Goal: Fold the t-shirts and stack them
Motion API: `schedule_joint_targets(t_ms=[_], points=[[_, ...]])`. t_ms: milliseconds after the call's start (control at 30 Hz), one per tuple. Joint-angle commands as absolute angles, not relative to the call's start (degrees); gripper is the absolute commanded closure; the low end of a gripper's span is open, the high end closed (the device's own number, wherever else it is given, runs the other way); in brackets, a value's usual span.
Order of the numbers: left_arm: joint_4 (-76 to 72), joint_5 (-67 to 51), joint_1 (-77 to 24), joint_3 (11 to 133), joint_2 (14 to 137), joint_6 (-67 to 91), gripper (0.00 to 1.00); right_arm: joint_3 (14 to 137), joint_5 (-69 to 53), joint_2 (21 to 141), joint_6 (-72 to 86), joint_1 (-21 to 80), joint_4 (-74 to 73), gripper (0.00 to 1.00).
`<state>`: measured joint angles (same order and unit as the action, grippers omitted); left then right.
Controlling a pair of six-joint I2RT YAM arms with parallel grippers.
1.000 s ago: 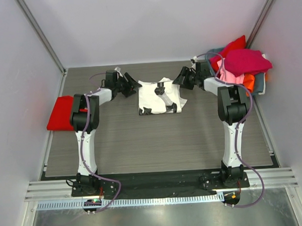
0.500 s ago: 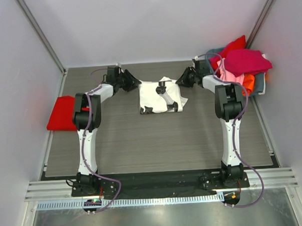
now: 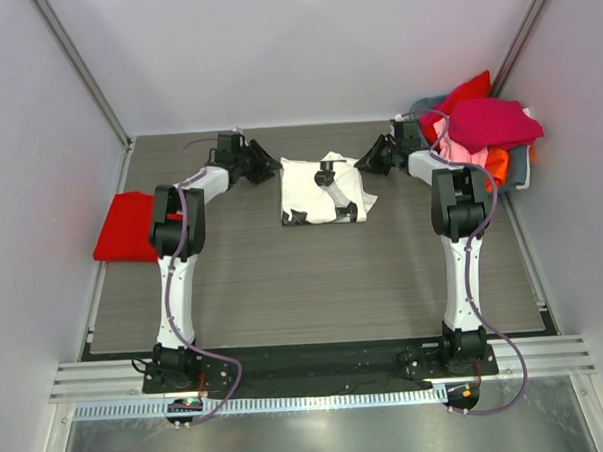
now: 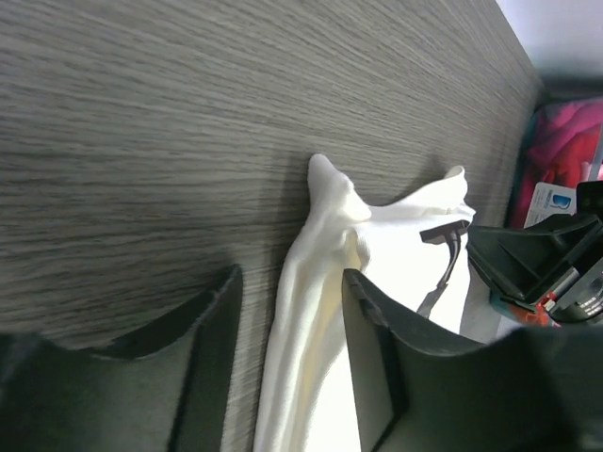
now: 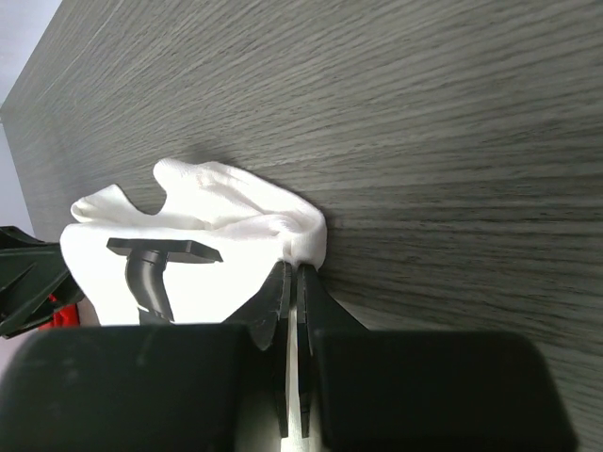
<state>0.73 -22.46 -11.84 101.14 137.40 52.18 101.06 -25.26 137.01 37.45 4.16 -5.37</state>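
Observation:
The white t-shirt (image 3: 320,188) with black marks lies part-folded at the far middle of the table. My left gripper (image 3: 270,170) is at its far left corner. In the left wrist view that gripper (image 4: 290,276) stands open, astride a raised ridge of the white t-shirt (image 4: 325,245). My right gripper (image 3: 368,166) is at the far right corner. The right wrist view shows it (image 5: 294,269) shut on a bunched edge of the white t-shirt (image 5: 226,202). A folded red t-shirt (image 3: 121,226) lies at the table's left edge.
A grey-blue basket (image 3: 520,164) at the far right holds a heap of magenta, pink, orange and red t-shirts (image 3: 485,123). Side walls stand close on the left and right. Bare wood-grain table (image 3: 314,285) stretches between the shirt and the arm bases.
My right gripper has shut on the white shirt's far right corner. My left gripper has slid in over the far left corner, narrowed, then widened a little. The shirt's far edge has bunched slightly.

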Motion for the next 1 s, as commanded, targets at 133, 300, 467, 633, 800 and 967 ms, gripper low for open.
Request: schedule_joint_targets(t_ms=[133,300,467,633,800,967], points=[[12.28,-13.37,-12.04,97.83,126.33,41.25,0.43,100.72,-24.17,137.46,36.39,3.69,-7.56,0.94],[22.48,-3.36,-12.04,89.51,115.86,36.39,0.43,99.76,-24.70,136.67,37.08,3.69,-7.30,0.93],[33.36,13.24,-12.04,83.76,106.01,32.79,0.44,97.47,-26.01,136.05,37.53,3.78,-5.27,0.93],[43.41,34.95,-12.22,83.93,106.17,32.25,0.52,95.63,-24.88,133.60,36.92,3.95,-5.45,0.92],[53.16,49.81,-12.13,88.32,115.19,34.44,0.60,95.01,-25.93,133.68,36.65,3.96,-5.36,0.92],[61.08,58.09,-12.13,93.86,123.56,37.88,0.59,94.48,-26.63,133.94,36.48,3.96,-5.27,0.91]])
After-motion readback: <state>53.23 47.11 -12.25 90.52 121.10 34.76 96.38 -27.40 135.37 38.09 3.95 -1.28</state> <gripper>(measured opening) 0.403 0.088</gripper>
